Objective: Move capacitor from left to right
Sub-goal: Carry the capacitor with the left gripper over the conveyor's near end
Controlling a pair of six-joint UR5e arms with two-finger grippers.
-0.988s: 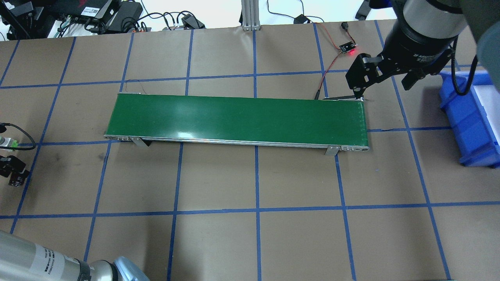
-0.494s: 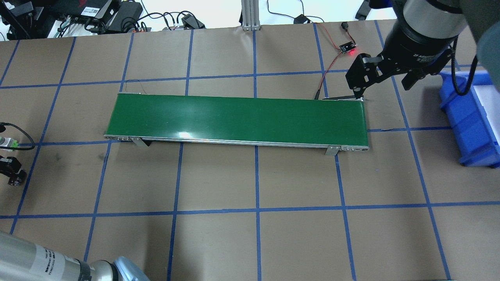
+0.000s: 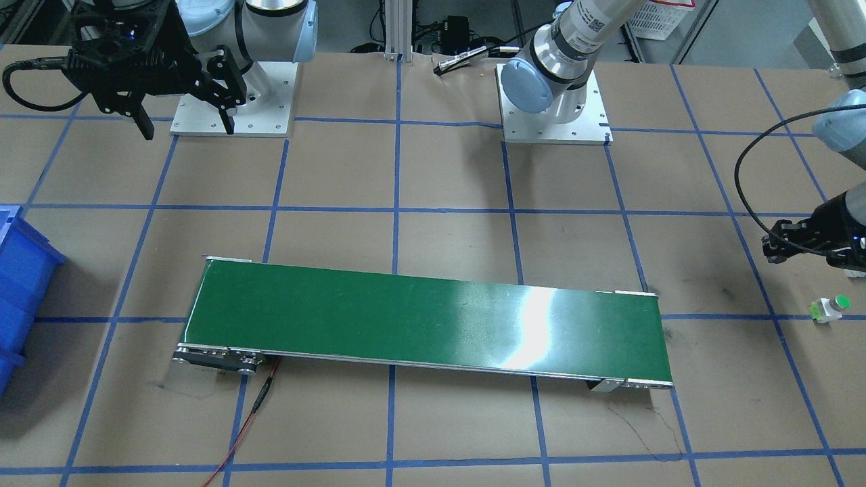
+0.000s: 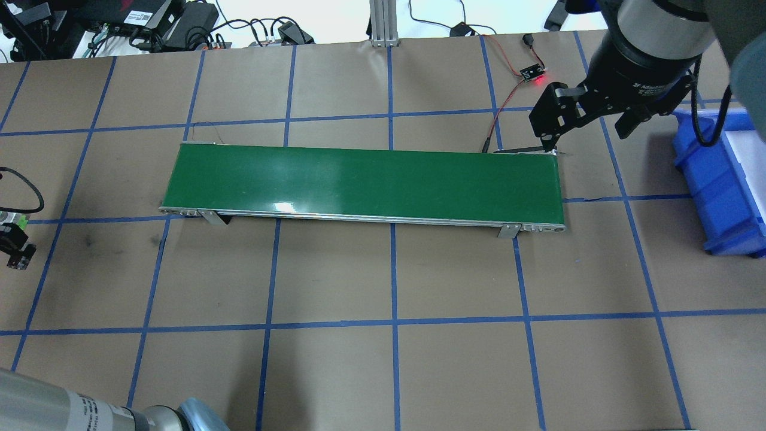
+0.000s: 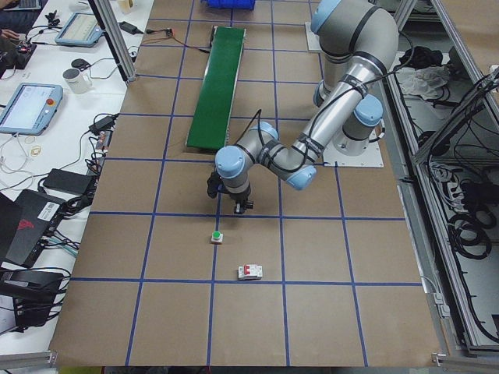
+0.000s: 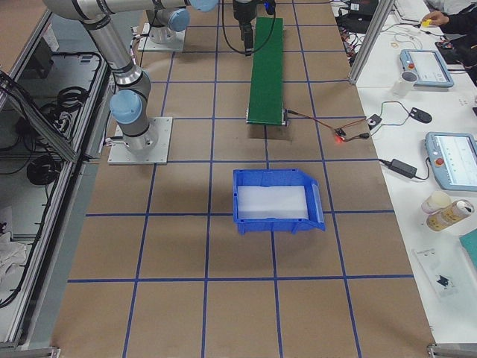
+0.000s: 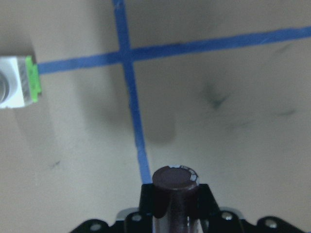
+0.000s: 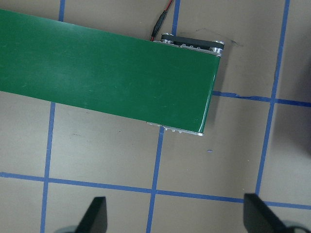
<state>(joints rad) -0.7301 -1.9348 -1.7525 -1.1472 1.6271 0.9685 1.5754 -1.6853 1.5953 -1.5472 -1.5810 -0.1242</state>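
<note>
The capacitor [image 7: 175, 180], a stubby dark maroon cylinder, stands clamped between the fingers of my left gripper [image 7: 175, 206] in the left wrist view, held above the brown table near a blue tape crossing. That gripper is at the table's far left edge in the overhead view [image 4: 13, 250] and at the right in the front view [image 3: 778, 247]. My right gripper [image 4: 589, 127] is open and empty, hovering over the right end of the green conveyor belt [image 4: 365, 182]. Its two fingertips [image 8: 97, 216] show wide apart in the right wrist view.
A small white part with a green button [image 3: 831, 308] lies just beside the left gripper, and it also shows in the left wrist view [image 7: 19, 87]. A white breaker block [image 5: 249, 271] lies further out. A blue bin [image 4: 724, 179] stands at the right edge. A red-lit sensor [image 4: 532, 75] with wires sits behind the belt.
My left gripper has shifted a little toward the far side at the table's left edge, now partly covering the green-button part in the overhead view. The right arm has not moved.
</note>
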